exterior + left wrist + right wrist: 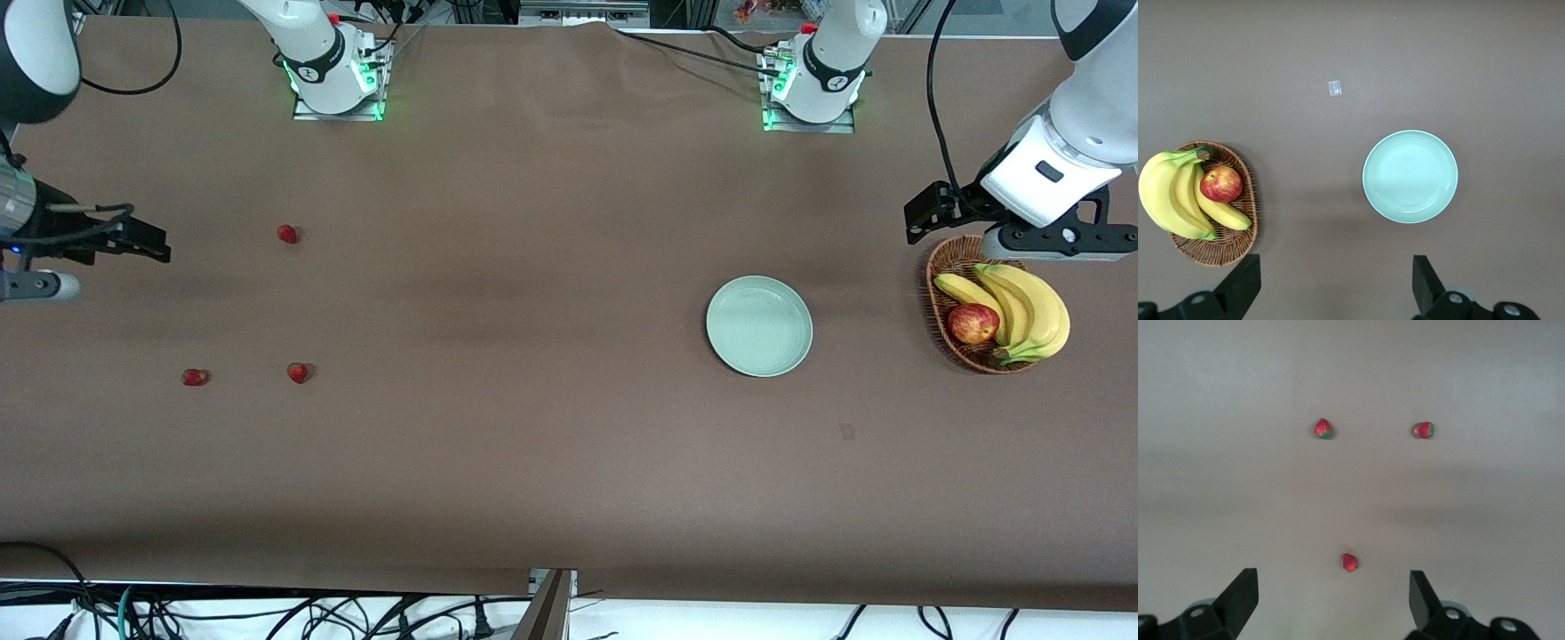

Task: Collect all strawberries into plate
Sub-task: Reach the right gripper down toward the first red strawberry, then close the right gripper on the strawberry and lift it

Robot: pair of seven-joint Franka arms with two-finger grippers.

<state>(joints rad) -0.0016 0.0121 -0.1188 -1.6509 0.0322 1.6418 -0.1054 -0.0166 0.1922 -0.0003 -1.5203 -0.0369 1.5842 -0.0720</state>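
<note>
Nearest the front camera, on the brown table cover (pixel 533 462) toward the right arm's end, two tiny red strawberries with green tops lie apart from each other: one strawberry (pixel 298 372) (pixel 1323 429) and, closer to the table's end, a second strawberry (pixel 195 377) (pixel 1423 430). At about the same depth toward the left arm's end sits the round, shallow, pale mint-green plate (pixel 759 325) (pixel 1410 176), with nothing in it and well apart from all the berries. Beside it, closer to the left arm's end, a brown wicker basket (pixel 944 267) (pixel 1238 233) holds yellow bananas (pixel 1022 307) (pixel 1171 197) and a red apple (pixel 973 324) (pixel 1221 184). Farther from the camera lies the third strawberry (pixel 286 234) (pixel 1350 563), alone on the cover. The right gripper (pixel 1331 597) hangs in the air over the bare cover at the right arm's end, jaws spread wide and holding nothing. The left gripper (pixel 1335 283) hangs over the basket's farther edge, jaws likewise spread wide and empty.
</note>
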